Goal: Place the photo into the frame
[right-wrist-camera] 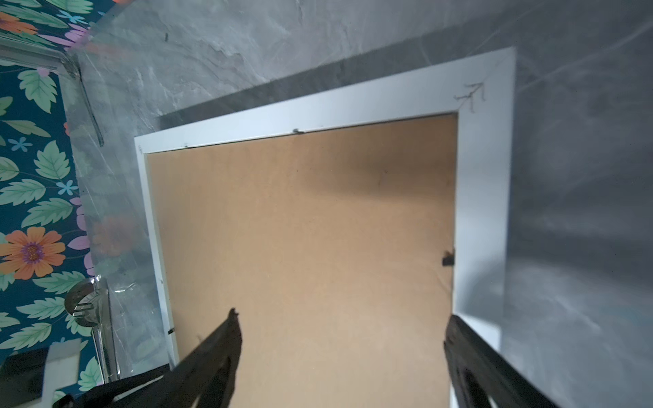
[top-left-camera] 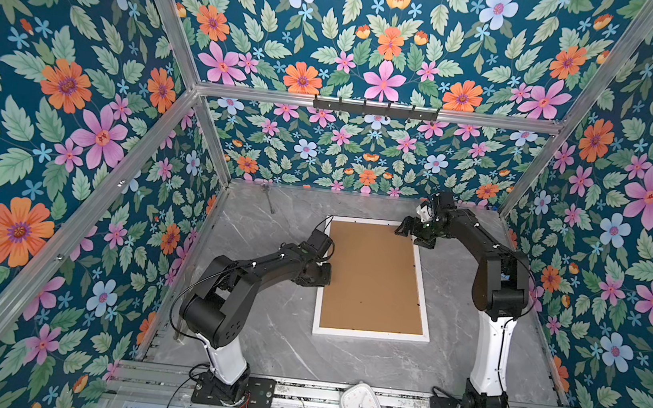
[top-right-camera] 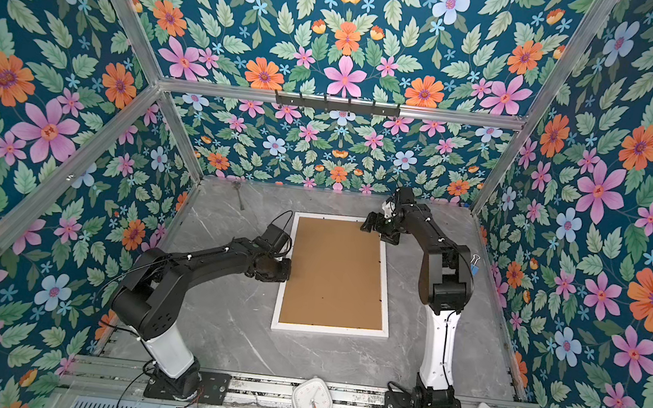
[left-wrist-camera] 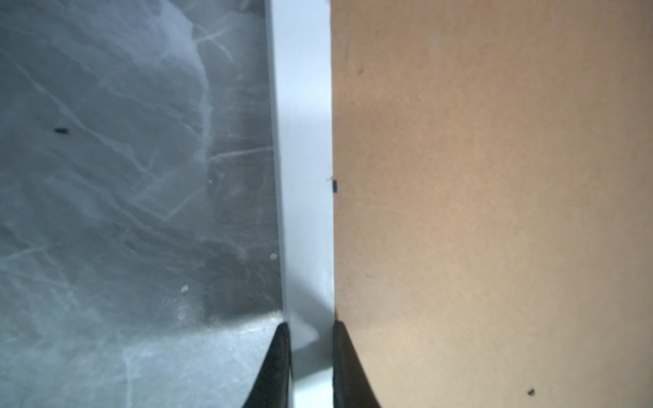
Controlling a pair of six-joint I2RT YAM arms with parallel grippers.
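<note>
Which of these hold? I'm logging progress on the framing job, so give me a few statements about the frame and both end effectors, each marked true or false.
1. The frame lies flat on the table, back side up. True.
2. The photo's red face shows inside the frame. False: only a brown board fills it, and no photo is in view.
3. The left end effector is closed on the frame's side rail, one finger on each side of it. True.
4. The right end effector is shut on the board. False: it is open at the frame's far right corner, gripping nothing.
</note>
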